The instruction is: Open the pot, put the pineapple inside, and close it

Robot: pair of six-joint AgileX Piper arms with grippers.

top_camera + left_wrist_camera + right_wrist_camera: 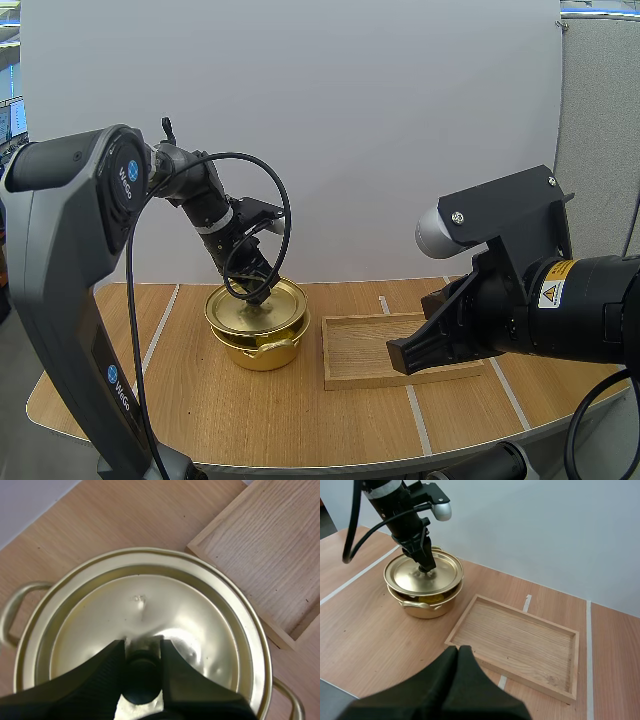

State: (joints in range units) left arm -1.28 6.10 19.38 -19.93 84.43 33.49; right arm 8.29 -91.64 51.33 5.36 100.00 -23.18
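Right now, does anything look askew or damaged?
Yes: the lid sits tilted over the pot, a gap open under its rim, while the left gripper pinches its knob. The lid also looks dented beside the knob.

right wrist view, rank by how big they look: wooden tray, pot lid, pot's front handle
1. wooden tray, clearly the largest, though it also lies nearer the camera than the pot
2. pot lid
3. front handle of the pot, by far the smallest

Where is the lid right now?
In the high view the lid sits over the pot, left of the wooden tray, its knob pinched by the left gripper.
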